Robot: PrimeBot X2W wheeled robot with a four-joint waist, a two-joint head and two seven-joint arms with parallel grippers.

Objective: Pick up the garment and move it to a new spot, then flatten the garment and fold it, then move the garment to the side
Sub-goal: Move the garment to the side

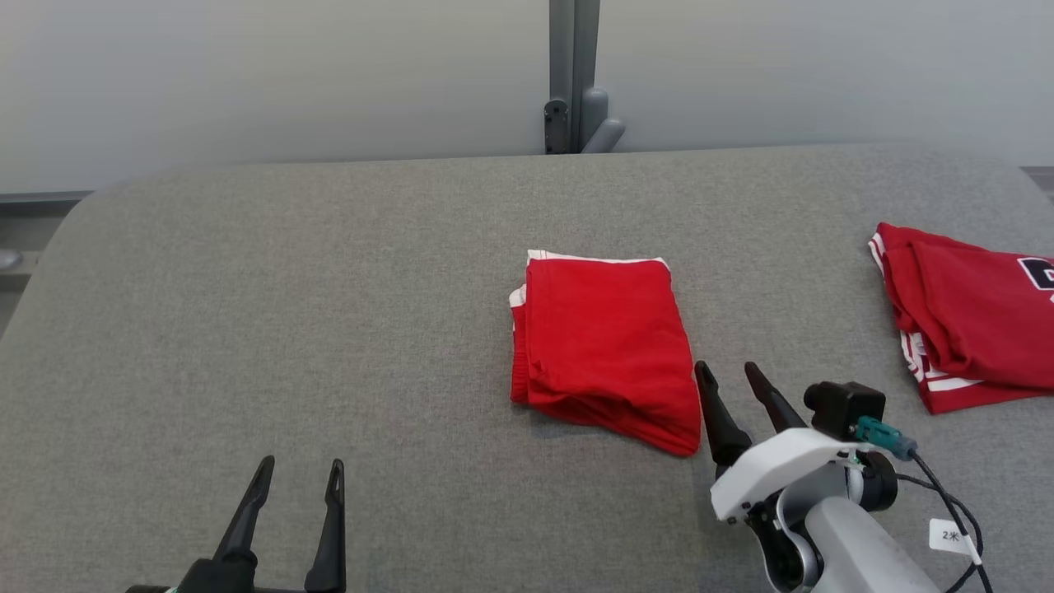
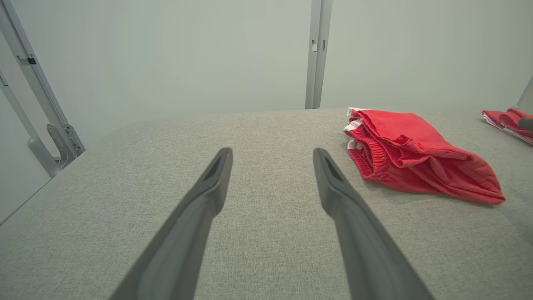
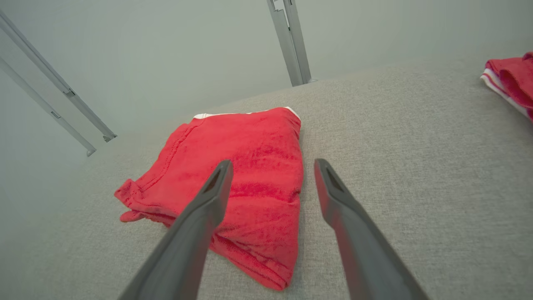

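While garment (image 1: 605, 346) lies folded, second garment (image 1: 963, 321) cropped

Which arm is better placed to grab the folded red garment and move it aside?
Right, I'd judge. The right gripper, open, sits just beside the folded red garment; the left gripper, also open, is well away over the grey surface.

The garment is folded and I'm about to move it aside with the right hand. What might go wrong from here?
The open right hand sits at the near right corner of the folded garment; pinching just the top layer could pull the fold open. A second red garment lies further right, so sliding that way risks bunching them together.
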